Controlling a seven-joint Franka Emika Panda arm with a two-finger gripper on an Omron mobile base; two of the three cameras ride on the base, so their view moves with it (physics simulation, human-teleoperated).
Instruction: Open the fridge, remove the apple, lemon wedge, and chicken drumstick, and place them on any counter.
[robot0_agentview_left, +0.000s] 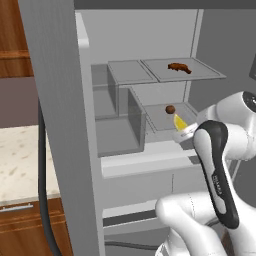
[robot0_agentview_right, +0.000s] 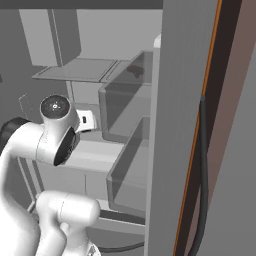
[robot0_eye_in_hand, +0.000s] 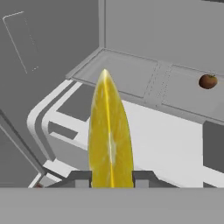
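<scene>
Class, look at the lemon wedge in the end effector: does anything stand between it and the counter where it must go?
The lemon wedge, clamped in the end effector, is at the fridge opening. The counter lies to the left, beyond the open fridge door, which stands between them, so the arm must back out around it.

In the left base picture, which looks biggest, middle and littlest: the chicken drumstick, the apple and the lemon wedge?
1. chicken drumstick, the longest, on the upper shelf.
2. lemon wedge in the gripper; part of it may be hidden.
3. apple, clearly the littlest. The lemon is also nearer the camera.
</scene>
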